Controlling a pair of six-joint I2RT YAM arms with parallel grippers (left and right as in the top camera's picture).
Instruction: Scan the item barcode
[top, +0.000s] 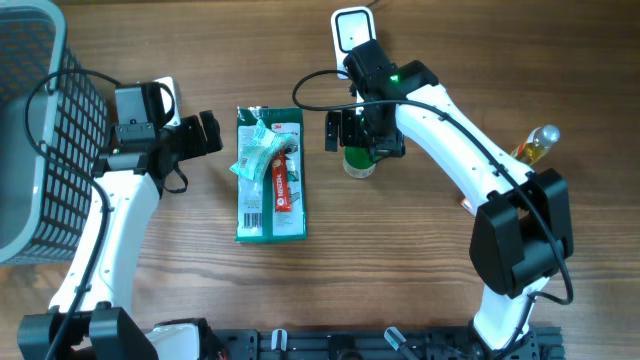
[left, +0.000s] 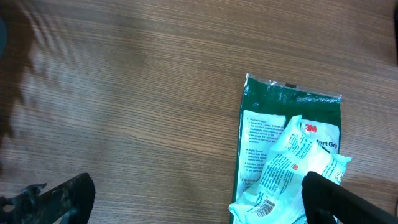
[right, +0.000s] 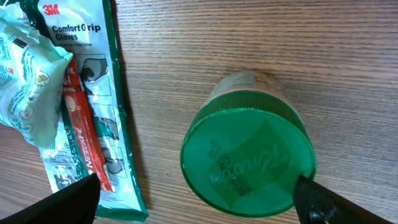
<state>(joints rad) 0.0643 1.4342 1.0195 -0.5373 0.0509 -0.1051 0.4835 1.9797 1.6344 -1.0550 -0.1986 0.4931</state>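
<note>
The left jaws stand wide and empty, and the main risk on that side is a mix-up. Just beyond their tips lies a green glove pack with a pale pouch and a red strip heaped on top of it. A closing move there would likely catch the loose pouch alone or drag the pile across the bench. The small barcode printed on the pouch could also end up folded under or covered by a finger.

Further right, the right jaws are also spread wide with nothing in them, poised over the jar, which looks to be the item in hand. Its green lid is broad and nearly fills the gap. A slightly off-centre descent could land a finger on the rim and tip the jar or shove it toward the pack. A grip on the smooth lid alone might slip once the jar is lifted. No code shows on the jar from above; if it sits on the side label, a finger could close over it and spoil the scan.

The glove pack lies ahead of the left jaws, near their tips but apart, not between them. The jar stands upright directly beneath the right jaws, its lid between the two fingers and nearer one than the other, with no contact visible.
</note>
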